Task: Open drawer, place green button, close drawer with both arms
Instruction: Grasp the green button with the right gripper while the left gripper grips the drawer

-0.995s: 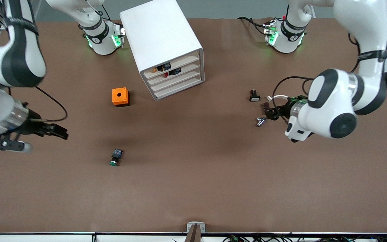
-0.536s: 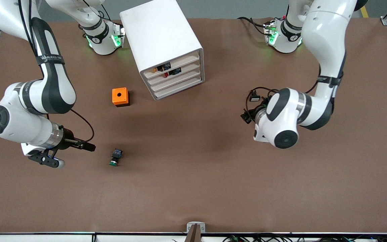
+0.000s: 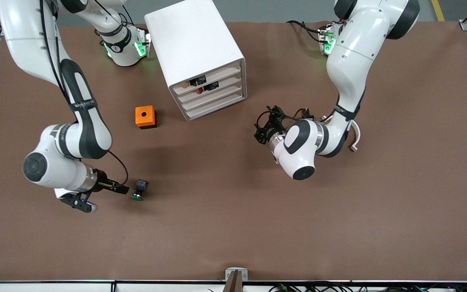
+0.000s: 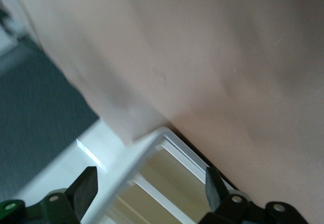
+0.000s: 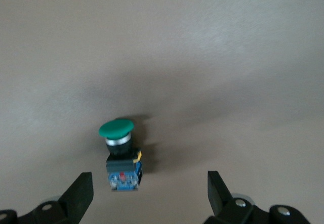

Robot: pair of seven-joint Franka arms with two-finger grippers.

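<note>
The button [image 3: 139,190] lies on its side on the brown table, nearer the front camera than the orange cube; its green cap [image 5: 116,128] and black and blue body show in the right wrist view. My right gripper [image 3: 124,189] is low beside it, open and empty, the button's body just ahead of the gap [image 5: 148,199]. The white cabinet [image 3: 193,44] stands near the robots' bases with all four drawers shut, including the third-from-top drawer [image 3: 214,98]. My left gripper [image 3: 260,132] is open and empty in front of the drawers, toward the left arm's end. In the left wrist view the cabinet's corner [image 4: 147,155] shows between the open fingers of that gripper [image 4: 149,188].
An orange cube with a round hole [image 3: 145,117] sits beside the cabinet toward the right arm's end. A small black button [image 3: 306,112] peeks out by the left arm. Small parts show through the two upper drawer fronts [image 3: 201,82].
My right gripper has come down to just beside the button. My left gripper has moved from the left arm's end toward the cabinet's drawer fronts.
</note>
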